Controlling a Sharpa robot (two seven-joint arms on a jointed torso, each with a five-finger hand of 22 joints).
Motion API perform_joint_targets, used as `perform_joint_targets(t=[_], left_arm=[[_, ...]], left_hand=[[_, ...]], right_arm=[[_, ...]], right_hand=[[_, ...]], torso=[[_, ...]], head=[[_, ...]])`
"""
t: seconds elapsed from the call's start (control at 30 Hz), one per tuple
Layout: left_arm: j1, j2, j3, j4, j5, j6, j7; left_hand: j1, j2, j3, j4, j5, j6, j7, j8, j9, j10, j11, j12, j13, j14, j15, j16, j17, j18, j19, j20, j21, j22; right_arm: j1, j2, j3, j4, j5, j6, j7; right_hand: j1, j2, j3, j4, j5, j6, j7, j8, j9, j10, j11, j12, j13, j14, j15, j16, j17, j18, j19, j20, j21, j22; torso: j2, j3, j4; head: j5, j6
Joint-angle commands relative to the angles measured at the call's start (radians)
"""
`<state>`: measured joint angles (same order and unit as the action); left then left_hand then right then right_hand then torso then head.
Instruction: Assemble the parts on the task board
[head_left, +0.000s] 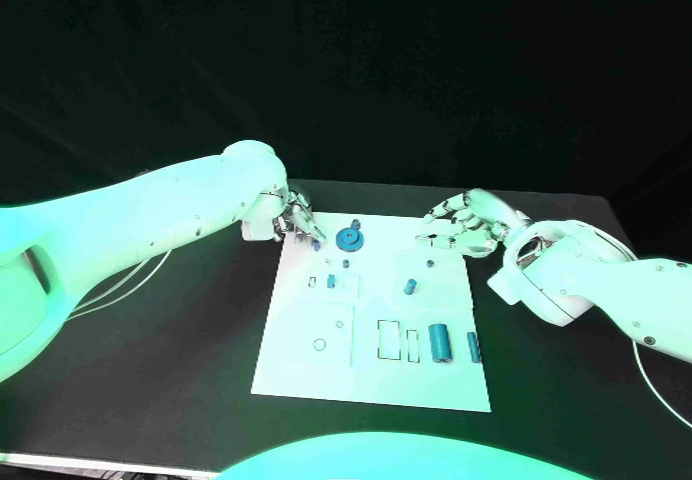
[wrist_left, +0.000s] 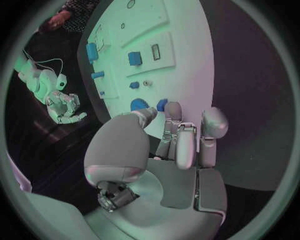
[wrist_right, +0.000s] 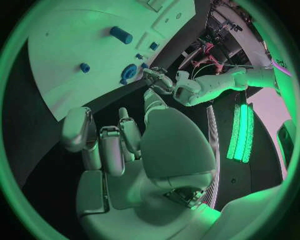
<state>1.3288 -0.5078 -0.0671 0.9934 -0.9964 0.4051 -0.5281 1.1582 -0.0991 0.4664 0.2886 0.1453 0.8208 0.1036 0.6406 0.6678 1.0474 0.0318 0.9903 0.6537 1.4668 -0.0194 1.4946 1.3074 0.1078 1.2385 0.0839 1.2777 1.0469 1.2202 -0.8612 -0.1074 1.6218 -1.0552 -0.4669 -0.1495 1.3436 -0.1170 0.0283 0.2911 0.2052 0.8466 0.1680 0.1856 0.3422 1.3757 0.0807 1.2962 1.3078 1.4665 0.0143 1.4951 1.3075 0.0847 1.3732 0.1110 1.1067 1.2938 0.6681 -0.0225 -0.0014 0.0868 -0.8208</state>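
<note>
The white task board (head_left: 378, 375) lies in the middle of the black table. My left hand (head_left: 293, 220) hovers at the board's far left corner, and its thumb and a fingertip are parted above a small blue part (wrist_left: 162, 104), also seen as the small blue part (head_left: 315, 241). Right beside it a blue gear disc (head_left: 351, 238) sits on the board. My right hand (head_left: 464, 225) is at the far right corner, its fingers loosely bent and holding nothing. Two blue cylinders (head_left: 438, 343) stand near the board's front right.
Small blue pieces (head_left: 332, 281) and another blue piece (head_left: 410, 287) stand mid-board. A thin ring (head_left: 319, 345) and outlined slots (head_left: 389, 338) mark the front half. A cable (head_left: 123, 285) trails on the table to the left of the board.
</note>
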Motion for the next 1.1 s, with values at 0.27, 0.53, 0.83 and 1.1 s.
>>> perform_joint_targets(t=[0.27, 0.53, 0.83, 1.1], left_arm=[[0.0, 0.003, 0.0, -0.003, 0.008, 0.042, -0.002], [0.0, 0.003, 0.0, -0.003, 0.006, 0.053, -0.003], [0.0, 0.003, 0.0, -0.002, 0.006, 0.03, -0.003], [-0.001, 0.006, 0.0, -0.005, 0.015, 0.015, -0.001]], left_hand=[[-0.036, -0.008, -0.015, 0.005, -0.005, 0.004, 0.0, 0.006, -0.001, 0.012, 0.0, 0.006, 0.001, 0.051, -0.007, 0.007, 0.154, 0.004, 0.005, 0.0, 0.005, 0.002], [-0.06, -0.014, -0.03, 0.005, -0.005, 0.006, 0.0, 0.005, -0.002, 0.015, 0.0, 0.009, 0.002, 0.052, -0.007, 0.009, 0.155, 0.003, 0.007, 0.001, 0.007, 0.006], [0.035, 0.023, 0.031, -0.016, 0.0, 0.004, -0.01, 0.011, 0.001, 0.019, -0.009, 0.012, 0.003, 0.054, -0.014, 0.013, 0.159, 0.003, 0.009, -0.005, 0.01, 0.012], [0.084, 0.029, 0.084, -0.03, 0.0, 0.0, -0.012, 0.019, 0.006, 0.025, -0.011, 0.014, 0.004, 0.056, -0.016, 0.016, 0.163, 0.001, 0.013, -0.007, 0.013, 0.018]], right_arm=[[-0.001, 0.0, 0.0, 0.0, -0.001, -0.001, 0.009], [-0.001, 0.001, 0.0, 0.0, -0.001, -0.001, 0.009], [-0.001, 0.001, 0.0, 0.0, -0.001, 0.0, 0.009], [-0.001, 0.001, 0.0, 0.0, -0.001, 0.001, 0.009]], right_hand=[[0.001, 0.008, 0.006, 0.001, 0.0, -0.002, 0.0, 0.004, -0.001, -0.008, 0.001, -0.003, 0.004, 0.066, -0.008, -0.004, 0.123, 0.013, -0.008, -0.001, -0.003, -0.002], [0.001, 0.008, 0.006, 0.001, 0.0, -0.002, 0.0, 0.004, -0.001, -0.008, 0.001, -0.003, 0.004, 0.066, -0.008, -0.004, 0.123, 0.013, -0.008, -0.001, -0.003, -0.002], [0.001, 0.008, 0.006, 0.001, 0.0, -0.002, 0.0, 0.004, -0.001, -0.008, 0.001, -0.003, 0.004, 0.066, -0.008, -0.004, 0.123, 0.013, -0.008, -0.001, -0.003, -0.002], [0.001, 0.008, 0.006, 0.001, 0.0, -0.002, 0.0, 0.004, -0.001, -0.008, 0.001, -0.003, 0.004, 0.066, -0.008, -0.004, 0.123, 0.013, -0.008, -0.001, -0.003, -0.002]], torso=[[0.0, 0.0002, 0.0002], [0.0, 0.0004, -0.0002], [0.0, 0.0003, -0.0003], [0.0, -0.0003, 0.0]], head=[[0.0, -0.001], [-0.001, -0.002], [-0.001, -0.003], [-0.002, -0.005]])
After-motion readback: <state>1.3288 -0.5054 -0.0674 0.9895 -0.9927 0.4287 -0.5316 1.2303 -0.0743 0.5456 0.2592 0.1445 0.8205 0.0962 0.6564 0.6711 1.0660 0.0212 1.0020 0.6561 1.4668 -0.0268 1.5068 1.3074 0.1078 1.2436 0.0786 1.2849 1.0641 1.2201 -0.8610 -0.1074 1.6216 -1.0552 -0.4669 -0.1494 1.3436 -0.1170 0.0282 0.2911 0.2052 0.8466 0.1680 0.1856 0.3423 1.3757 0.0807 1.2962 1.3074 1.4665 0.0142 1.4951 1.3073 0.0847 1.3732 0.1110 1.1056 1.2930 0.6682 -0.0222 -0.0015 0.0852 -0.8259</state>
